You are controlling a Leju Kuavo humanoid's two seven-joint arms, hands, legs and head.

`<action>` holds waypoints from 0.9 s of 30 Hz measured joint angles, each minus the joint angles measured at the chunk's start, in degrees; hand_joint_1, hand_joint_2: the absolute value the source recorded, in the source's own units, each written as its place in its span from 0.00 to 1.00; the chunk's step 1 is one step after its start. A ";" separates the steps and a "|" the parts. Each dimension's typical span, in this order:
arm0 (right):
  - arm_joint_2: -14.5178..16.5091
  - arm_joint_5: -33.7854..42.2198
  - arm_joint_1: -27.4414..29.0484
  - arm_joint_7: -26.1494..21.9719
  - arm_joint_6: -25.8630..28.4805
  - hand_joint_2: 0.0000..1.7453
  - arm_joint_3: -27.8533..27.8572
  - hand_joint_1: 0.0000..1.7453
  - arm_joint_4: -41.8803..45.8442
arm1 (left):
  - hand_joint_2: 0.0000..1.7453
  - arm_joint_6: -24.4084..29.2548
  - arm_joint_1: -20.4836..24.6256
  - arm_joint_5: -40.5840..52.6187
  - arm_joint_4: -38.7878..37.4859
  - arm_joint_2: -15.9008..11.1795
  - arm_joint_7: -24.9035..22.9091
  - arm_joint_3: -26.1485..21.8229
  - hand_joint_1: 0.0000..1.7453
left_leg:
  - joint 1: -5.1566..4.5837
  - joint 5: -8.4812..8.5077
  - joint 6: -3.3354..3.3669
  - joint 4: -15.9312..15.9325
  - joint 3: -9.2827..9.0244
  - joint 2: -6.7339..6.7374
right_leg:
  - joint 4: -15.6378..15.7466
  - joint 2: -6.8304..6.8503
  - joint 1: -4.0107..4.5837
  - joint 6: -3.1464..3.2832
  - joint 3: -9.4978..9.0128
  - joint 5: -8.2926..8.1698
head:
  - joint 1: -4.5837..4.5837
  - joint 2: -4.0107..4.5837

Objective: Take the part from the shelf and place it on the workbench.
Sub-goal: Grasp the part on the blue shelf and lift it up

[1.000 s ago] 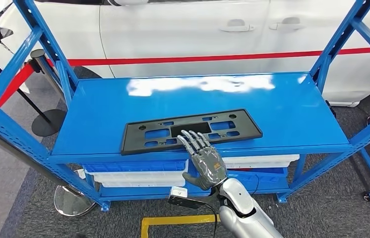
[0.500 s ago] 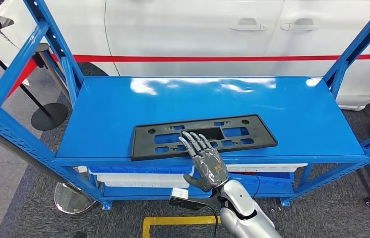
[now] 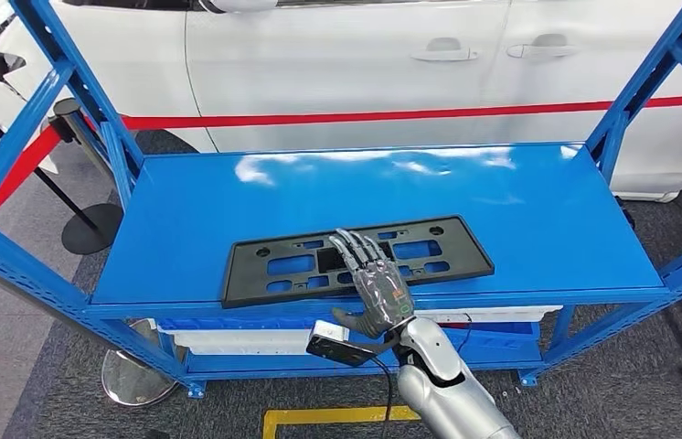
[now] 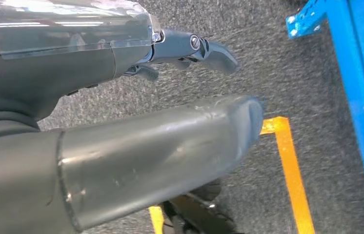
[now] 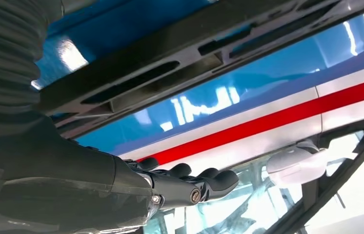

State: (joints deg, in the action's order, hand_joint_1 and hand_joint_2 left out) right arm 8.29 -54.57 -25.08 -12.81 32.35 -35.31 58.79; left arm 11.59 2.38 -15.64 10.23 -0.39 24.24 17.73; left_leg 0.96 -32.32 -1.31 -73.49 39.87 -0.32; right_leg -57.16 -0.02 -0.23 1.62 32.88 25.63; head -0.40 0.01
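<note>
A long flat black plastic part (image 3: 442, 254) with several cut-outs lies near the front edge of the blue shelf top (image 3: 520, 197). My right hand (image 3: 376, 288) reaches over that front edge, palm down. Its straight, spread fingers (image 3: 356, 249) lie over the middle of the part and hold nothing. From the right wrist the part (image 5: 170, 53) appears close by, with my right hand (image 5: 121, 180) and its dark fingers (image 5: 204, 181) stretched out alongside it. My left hand (image 4: 97, 122) hangs over grey carpet, holding nothing, its fingers apart.
A white car (image 3: 337, 55) with a red barrier belt in front of it stands just behind the shelf. Blue uprights (image 3: 26, 137) frame both ends. White and blue bins (image 3: 246, 331) sit on the lower level. A black stanchion base (image 3: 90, 229) stands at the left, and yellow floor tape (image 3: 337, 416) lies below.
The camera has swayed, shifting the whole picture. My right hand has barely moved, its fingers still spread over the part's middle.
</note>
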 joint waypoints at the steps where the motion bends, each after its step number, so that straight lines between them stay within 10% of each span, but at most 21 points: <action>1: 0.24 0.09 -0.38 0.00 -0.02 1.00 0.11 0.00 -0.43 | 0.00 -0.01 -0.02 -0.02 0.00 -0.04 -0.03 0.03 0.00 | 0.13 2.11 -0.09 3.25 -1.45 0.02 | -0.19 -0.03 -0.04 -0.15 -0.05 0.15 | -0.03 0.00; 4: 0.82 0.30 -1.32 -0.04 0.07 1.00 0.34 0.00 -1.32 | 0.00 -0.01 0.11 -0.05 0.00 -0.17 -0.04 0.22 0.00 | 0.22 6.15 0.31 13.32 -6.02 0.01 | -1.14 -0.09 0.11 -0.96 0.16 0.75 | -0.07 -0.01; 9: 1.88 -0.54 -4.35 1.64 0.24 1.00 0.46 0.00 -4.38 | 0.00 -0.17 0.17 0.46 -0.02 -0.10 -0.14 0.90 0.00 | 0.12 6.65 2.23 14.54 -6.24 -0.02 | -2.69 -0.18 0.11 -2.21 1.07 1.82 | 0.07 -0.01; 14: 2.63 -1.28 -7.56 2.98 0.14 1.00 0.67 0.00 -8.42 | 0.00 -0.20 0.39 0.89 -0.02 -0.08 -0.33 1.19 0.00 | 0.18 6.87 2.93 14.66 -5.95 -0.01 | -17.90 -0.10 -0.14 -2.94 8.41 8.32 | 0.51 -0.01; 19: 3.32 -1.37 -9.05 2.95 0.39 1.00 0.79 0.00 -10.56 | 0.00 -0.21 0.48 0.87 -0.02 0.09 -0.36 1.50 0.00 | -0.17 6.74 2.52 14.65 -6.17 -0.20 | -3.52 -0.09 0.49 -1.22 2.00 0.48 | 0.51 0.00; 24: 4.04 -4.19 -10.74 4.62 0.32 1.00 0.82 0.00 -13.16 | 0.00 -0.27 0.69 1.32 -0.02 0.20 -0.50 2.18 0.00 | -0.22 6.18 1.09 14.22 -5.91 -0.10 | -0.36 -0.03 0.37 -0.39 0.81 -0.15 | 0.41 -0.01; 27: 4.95 -8.80 -13.36 7.05 -1.39 1.00 0.55 0.00 -17.18 | 0.00 -0.33 1.06 1.84 -0.02 0.18 -0.79 2.38 0.00 | -0.13 1.82 0.53 6.15 -2.22 -0.02 | 0.20 0.08 0.10 0.14 0.40 -0.38 | -0.03 -0.01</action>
State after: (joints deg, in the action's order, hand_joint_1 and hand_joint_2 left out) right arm 13.24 -63.37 -38.44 -5.76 30.96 -34.76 41.61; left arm 11.26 3.44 -13.81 10.21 -0.21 23.46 20.10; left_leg 0.83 -30.49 -0.78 -67.34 37.65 -0.34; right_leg -56.95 0.06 -0.13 1.76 33.28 25.25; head -0.44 0.00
